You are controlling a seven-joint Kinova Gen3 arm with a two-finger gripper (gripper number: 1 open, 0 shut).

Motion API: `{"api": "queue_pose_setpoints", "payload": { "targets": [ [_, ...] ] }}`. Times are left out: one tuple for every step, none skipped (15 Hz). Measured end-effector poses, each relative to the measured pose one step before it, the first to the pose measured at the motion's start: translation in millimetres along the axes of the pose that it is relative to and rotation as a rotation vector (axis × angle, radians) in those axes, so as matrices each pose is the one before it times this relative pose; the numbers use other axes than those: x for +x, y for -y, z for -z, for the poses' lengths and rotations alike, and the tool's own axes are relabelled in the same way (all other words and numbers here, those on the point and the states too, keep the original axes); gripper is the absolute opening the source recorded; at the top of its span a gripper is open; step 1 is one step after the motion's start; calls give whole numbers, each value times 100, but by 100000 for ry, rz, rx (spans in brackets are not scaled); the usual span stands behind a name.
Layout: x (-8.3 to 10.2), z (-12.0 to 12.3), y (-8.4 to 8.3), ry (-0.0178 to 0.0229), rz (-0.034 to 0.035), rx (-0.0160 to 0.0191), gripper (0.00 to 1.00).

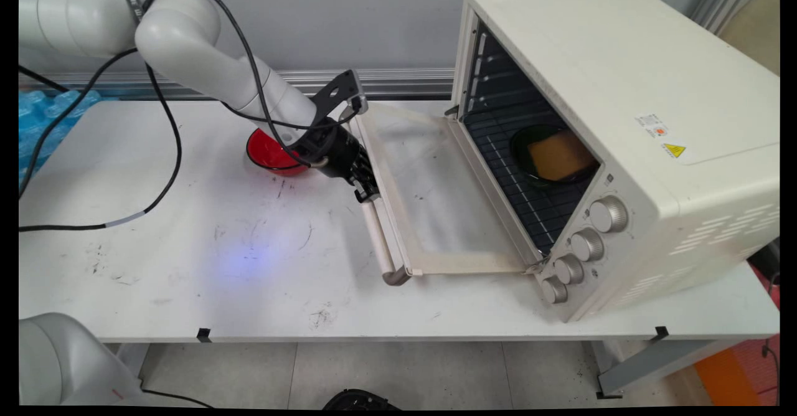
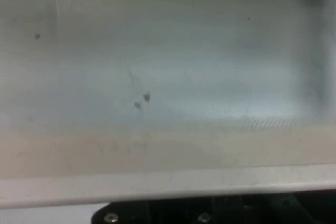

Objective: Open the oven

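At the oven door's outer edge: pincer (image 1: 366, 193) sits on the door handle (image 1: 377, 234), near the handle's middle.
Pincer state: cannot tell from either view.
Oven (image 1: 616, 136): cream, on the desk's right part, door (image 1: 429, 198) dropped fully flat toward the left.
Hand view: the door's glass pane (image 2: 168, 72) and its cream frame, very close, and a black gripper part at the bottom.
Inside oven: dark dish (image 1: 545, 154) with a tan slab (image 1: 560, 154) on it, on the wire rack (image 1: 529, 201).
Red bowl (image 1: 271, 151): left of the door, just behind the wrist, partly hidden by the arm.
Risk 1: contact is near the handle's middle; a lift from there may let the handle slip out.
Risk 2: wrist or hanging cable (image 1: 168, 123) could catch the bowl if the arm swings back from the door.
Risk 3: a hard push on the door could shove the whole oven toward the desk's right edge, which it already nears.
Edges: door's near corner lies well inside the desk (image 1: 205, 260) front edge.
Open room: broad bare desk left of the door and in front of the bowl.
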Motion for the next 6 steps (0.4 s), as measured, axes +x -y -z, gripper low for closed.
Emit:
{"api": "queue_pose_setpoints", "payload": {
  "targets": [
    [-173,25,-14,-452,39,182,0],
    [-163,-21,11,-689,4,302,0],
    [-192,-4,2,-782,2,322,0],
    [-184,-8,-4,-713,18,254,0],
    [-141,-14,-4,-543,21,191,0],
    [-85,3,-2,-387,50,143,0]
  ]
}}
